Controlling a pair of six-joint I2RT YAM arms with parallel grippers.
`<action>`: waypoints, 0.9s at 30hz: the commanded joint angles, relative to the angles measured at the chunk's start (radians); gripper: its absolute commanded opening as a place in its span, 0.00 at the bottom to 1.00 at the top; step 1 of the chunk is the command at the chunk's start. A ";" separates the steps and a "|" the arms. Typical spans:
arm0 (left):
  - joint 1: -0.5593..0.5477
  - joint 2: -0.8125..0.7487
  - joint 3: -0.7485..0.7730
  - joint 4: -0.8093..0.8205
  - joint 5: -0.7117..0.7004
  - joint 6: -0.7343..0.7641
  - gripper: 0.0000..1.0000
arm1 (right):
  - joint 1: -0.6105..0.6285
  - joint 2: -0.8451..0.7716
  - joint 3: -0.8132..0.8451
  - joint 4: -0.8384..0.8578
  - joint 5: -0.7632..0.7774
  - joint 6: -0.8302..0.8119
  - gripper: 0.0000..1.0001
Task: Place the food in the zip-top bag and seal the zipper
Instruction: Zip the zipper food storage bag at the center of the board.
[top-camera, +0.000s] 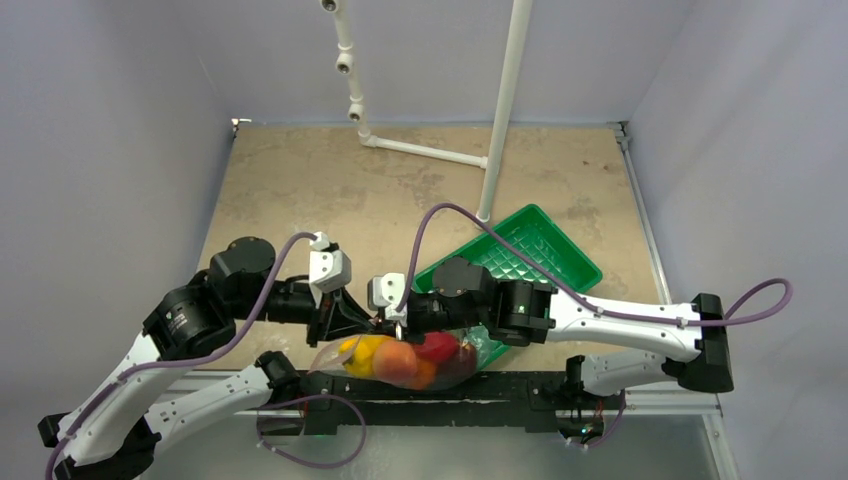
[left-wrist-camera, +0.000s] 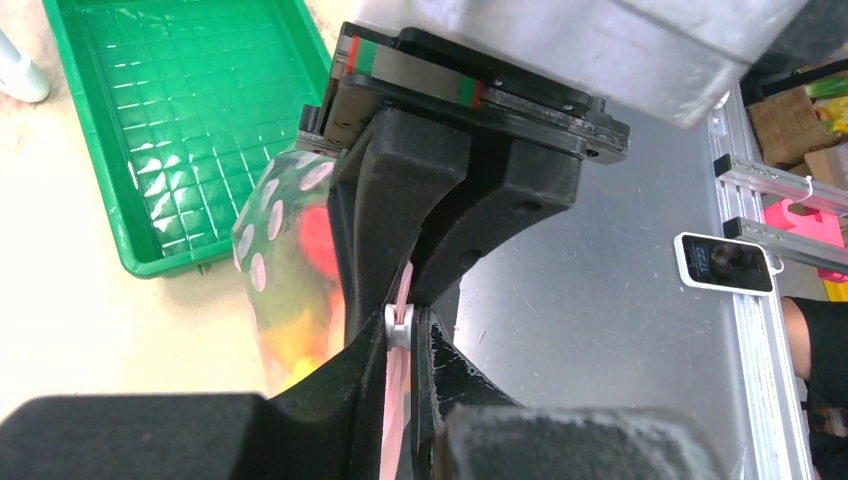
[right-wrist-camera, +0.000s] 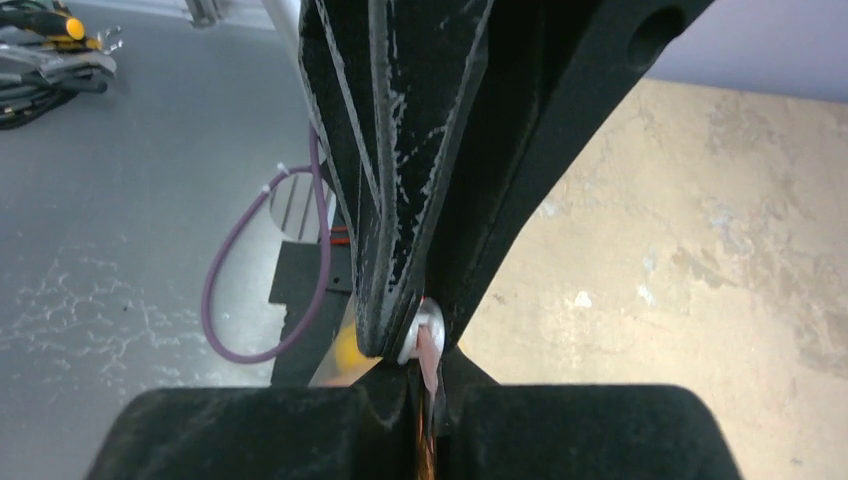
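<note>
With left gripper (top-camera: 352, 322) and right gripper (top-camera: 392, 322) both pinched on the zipper (left-wrist-camera: 403, 290), I'd anchor the left and draw the right along evenly, keeping the bag (top-camera: 328, 356) taut.

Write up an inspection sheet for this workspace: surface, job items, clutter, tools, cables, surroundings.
Surface: tan mottled tabletop, stained in patches.
Job's things: clear crinkly plastic bag at the near edge, holding yellow, orange and red toy produce; its pale pink zipper strip runs between both tools.
Clutter: green ribbed plastic tray, empty, by the right arm; white pipe stand at the back.
Tools: left tool and right tool both shut on the zipper strip, tips facing each other.
Cables: purple cables loop off both arms.
Surroundings: pale grey walls on three sides.
</note>
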 joint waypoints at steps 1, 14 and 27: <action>-0.004 -0.009 -0.012 0.041 0.006 -0.002 0.00 | -0.004 -0.025 0.041 0.031 0.010 -0.010 0.00; -0.004 -0.033 -0.115 0.099 -0.015 -0.044 0.00 | -0.005 -0.202 -0.022 0.190 0.106 0.028 0.00; -0.004 -0.040 -0.179 0.135 -0.038 -0.063 0.00 | -0.005 -0.317 -0.058 0.272 0.308 0.058 0.00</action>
